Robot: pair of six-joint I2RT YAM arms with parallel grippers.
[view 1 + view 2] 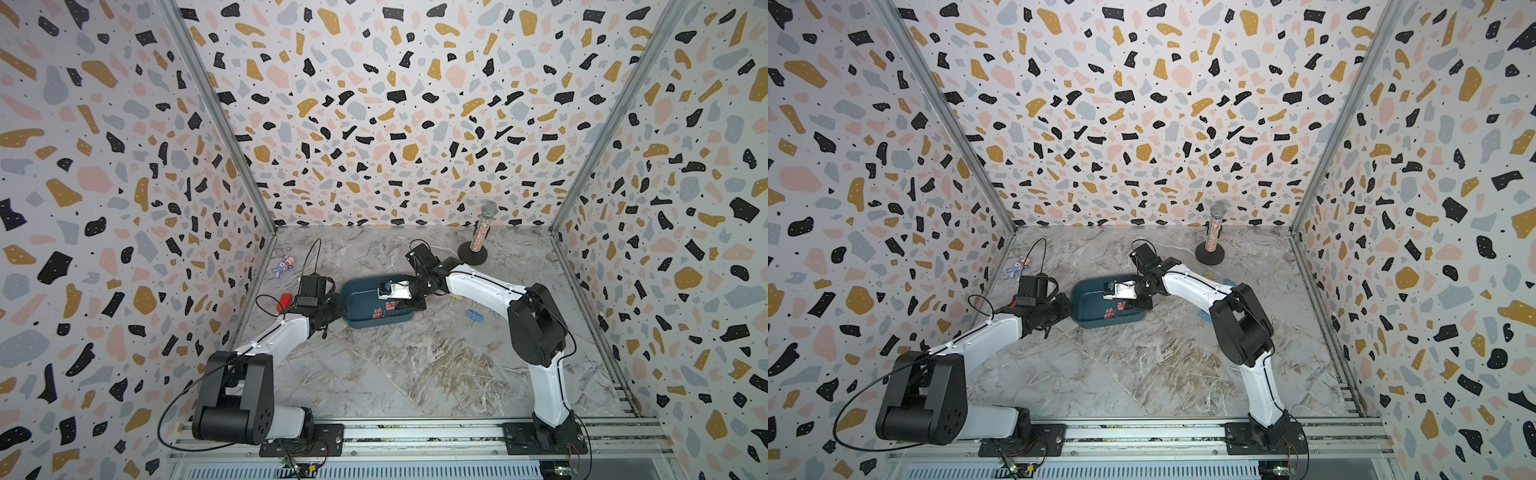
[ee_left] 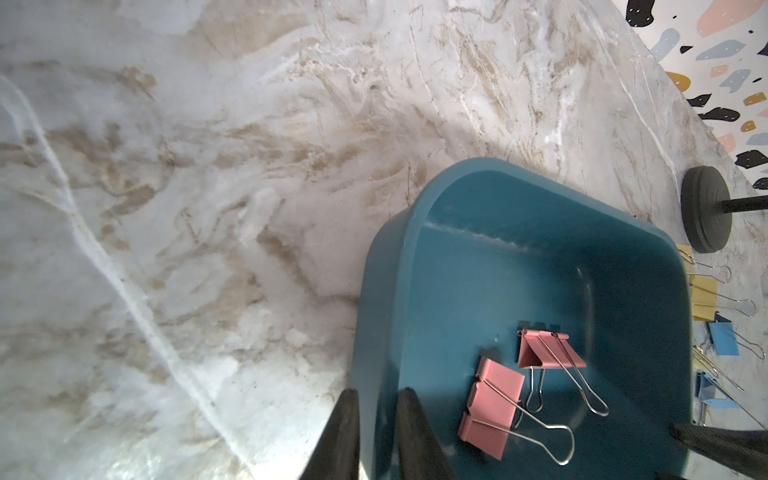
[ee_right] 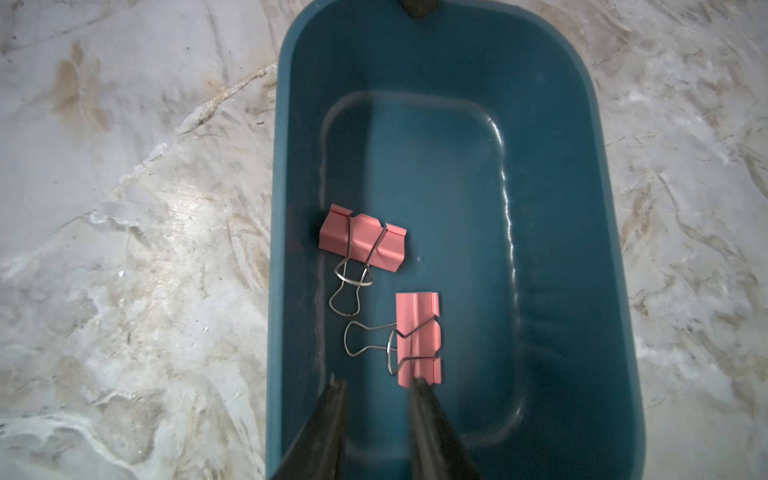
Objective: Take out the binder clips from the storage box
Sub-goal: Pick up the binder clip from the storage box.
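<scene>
**A:** Pincer status?

**B:** The left pincer [image 2: 376, 399] is pressed together on the storage box [image 2: 498, 270] rim, one finger inside the wall and one outside. The right pincer [image 3: 378, 384] is partly spread and empty, low over the box interior.

**A:** Clip locations?

**B:** Two are in the box. The near pink clip [image 3: 417, 332] lies just ahead of the right pincer. The far pink clip [image 3: 361, 241] lies beside the side wall. Already out on the bench [image 1: 415, 365] are a yellow clip [image 2: 702, 299], a blue clip [image 2: 723, 345] and others partly hidden.

**A:** Failure modes?

**B:**
1. One fingertip [image 3: 428, 415] sits at the near clip's edge, not astride it. Touching or hovering: can't tell from the wrist view. Closing from here would prob. shove the clip sideways on the smooth plastic instead of pinching it.
2. One wire handle lies folded over the body and one sticks out. A pinch on wire alone would let the body swing and drop.
3. The two clips' wire loops lie near each other but apart. If the near clip is dragged, it could hook the far one.
4. The rim hold is narrow. A downward push from the right pincer could tip or skid the box if that hold slips.

**A:** Mitigation?

**B:** Re-centre over the body with both fingers astride the folded metal, then close.
</scene>
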